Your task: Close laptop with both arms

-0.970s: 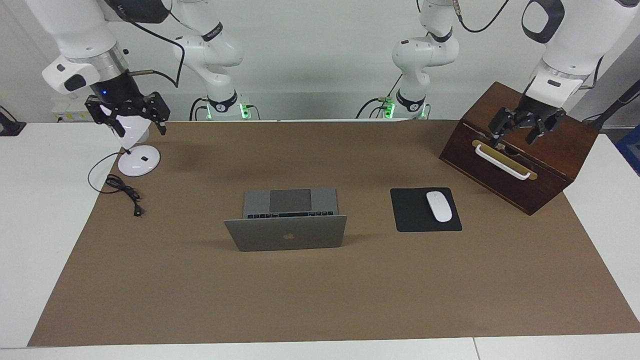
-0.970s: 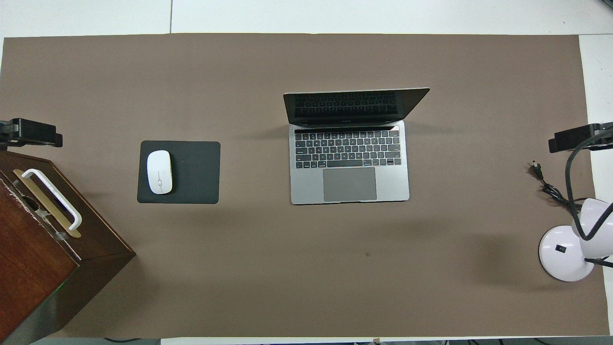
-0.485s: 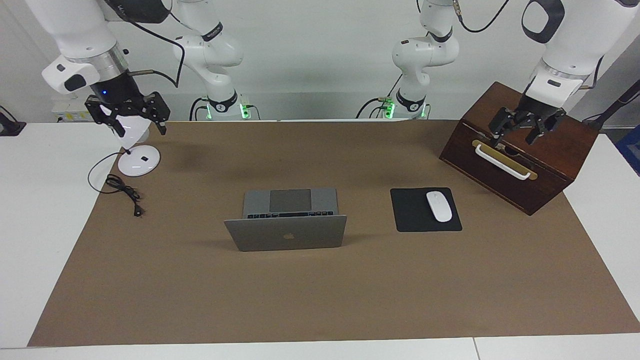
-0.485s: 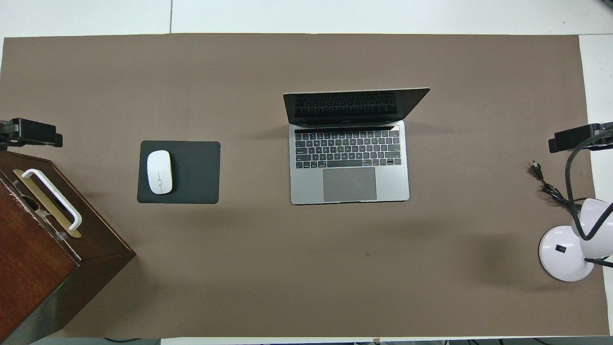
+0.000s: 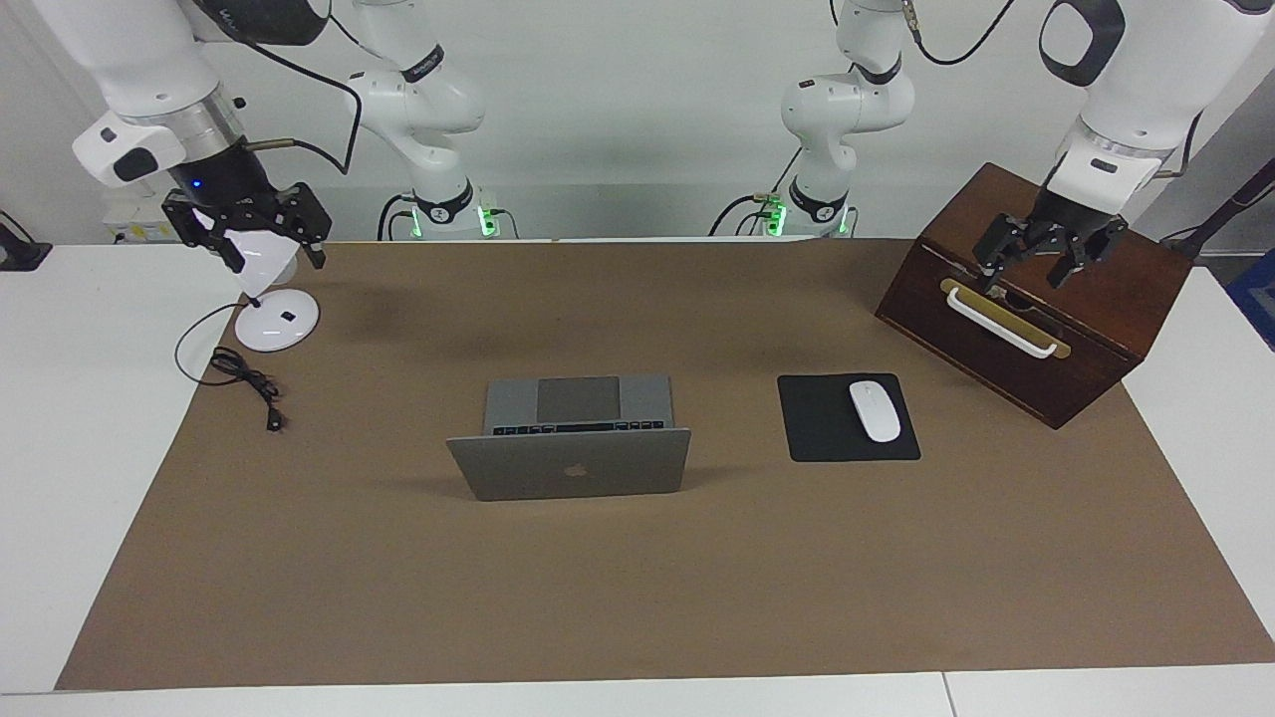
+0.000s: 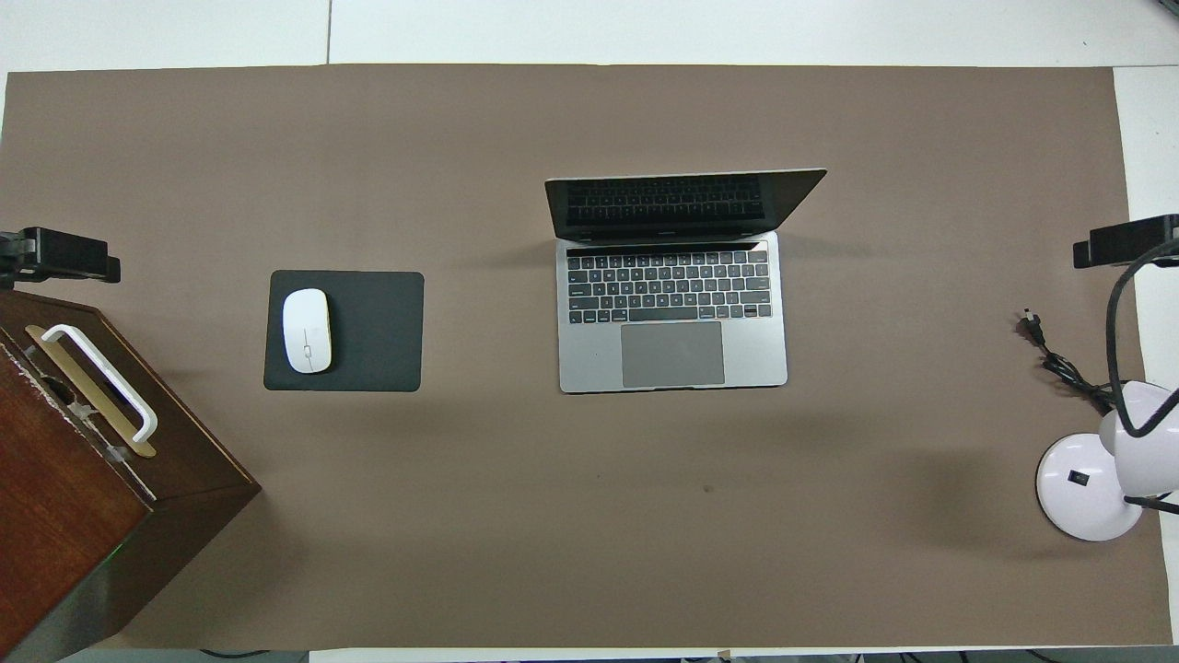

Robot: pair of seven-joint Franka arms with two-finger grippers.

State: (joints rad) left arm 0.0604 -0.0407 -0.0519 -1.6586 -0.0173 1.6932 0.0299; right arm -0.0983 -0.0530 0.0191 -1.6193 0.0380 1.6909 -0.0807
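The silver-grey laptop (image 5: 570,465) stands open in the middle of the brown mat, its lid upright with the apple logo turned away from the robots. The overhead view shows its dark keyboard and grey trackpad (image 6: 672,313). My left gripper (image 5: 1041,254) hangs open over the wooden box, toward the left arm's end of the table; only its tip shows in the overhead view (image 6: 60,256). My right gripper (image 5: 249,231) hangs open over the white desk lamp at the right arm's end; its tip shows in the overhead view (image 6: 1126,249). Both are well away from the laptop and hold nothing.
A black mouse pad (image 5: 822,440) with a white mouse (image 5: 875,410) lies beside the laptop, toward the left arm's end. A dark wooden box (image 5: 1096,299) with a white handle stands by it. A white desk lamp (image 5: 277,321) and its black cable (image 5: 249,383) are at the right arm's end.
My right gripper has drifted slightly outward, toward the right arm's end of the table, over the lamp. The left arm and the laptop have not moved.
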